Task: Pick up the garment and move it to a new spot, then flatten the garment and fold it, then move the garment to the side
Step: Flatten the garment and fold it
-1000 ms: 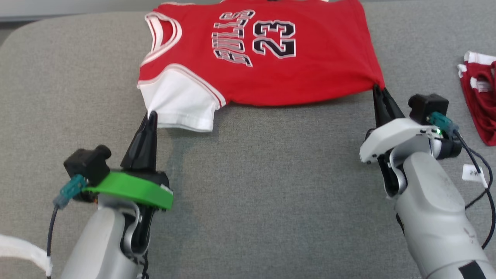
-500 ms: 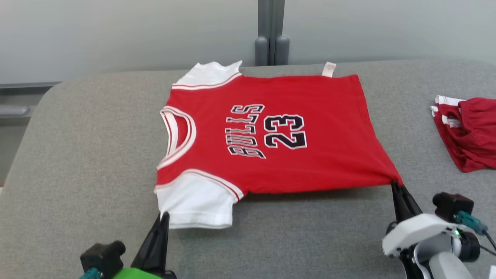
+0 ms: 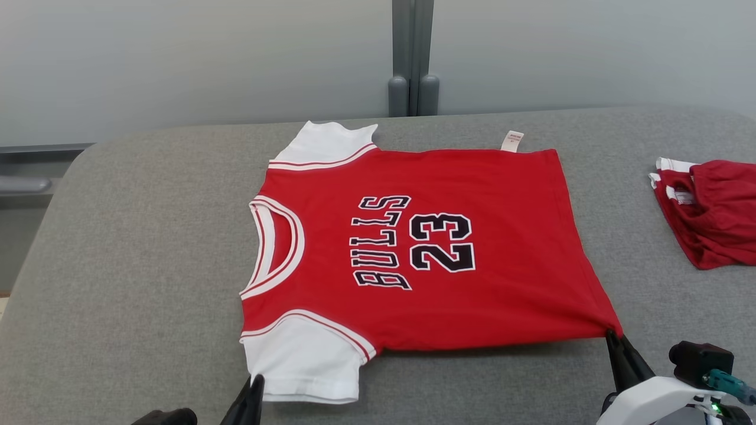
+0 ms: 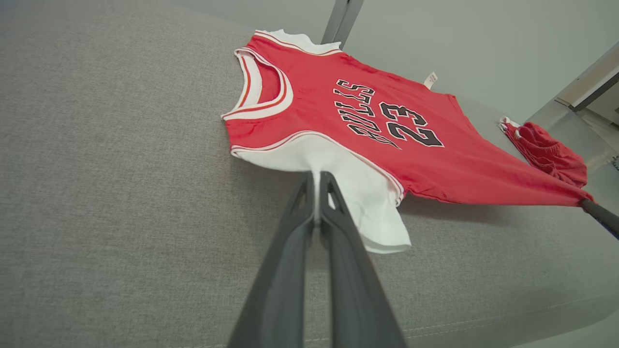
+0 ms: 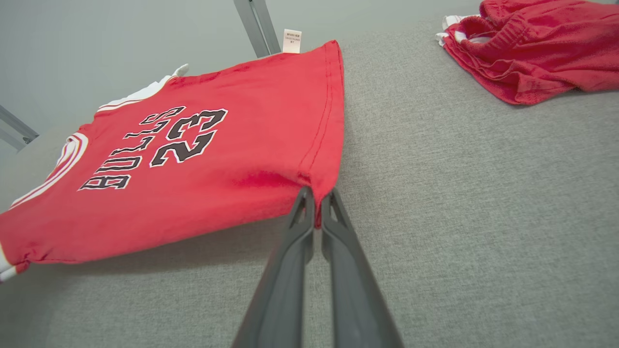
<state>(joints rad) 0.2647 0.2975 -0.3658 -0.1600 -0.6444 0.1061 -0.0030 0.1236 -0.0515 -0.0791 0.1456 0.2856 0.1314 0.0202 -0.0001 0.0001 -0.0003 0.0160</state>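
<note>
Since a second ago my head has tipped up, so the whole scene sits lower in the head view, and the pale wall [image 3: 177,59] and the grey post [image 3: 412,59] behind the far edge of the desk [image 3: 147,236] have come into sight. Both my grips are as they were.

The red jersey [image 3: 425,248] lies face up in the middle of the desk. Its neckline [image 3: 274,248] is toward the left edge and its hem toward the right edge, with BULLS and 23 reading sideways.

My left fingers [image 3: 255,386] are closed on the near corner of the white near sleeve [image 3: 301,360], with the cloth nipped between the tips. My right fingers [image 3: 615,348] are closed on the near hem corner, which is drawn to a point there.

The far side of the jersey lies flat, with the other white sleeve [image 3: 322,144] and a small white label [image 3: 512,141] near the far edge. The near side is held a little off the desk between my two grips — a shadow shows under it.

A crumpled pair of red shorts [image 3: 714,218] lies at the right edge, well apart from the jersey
</note>
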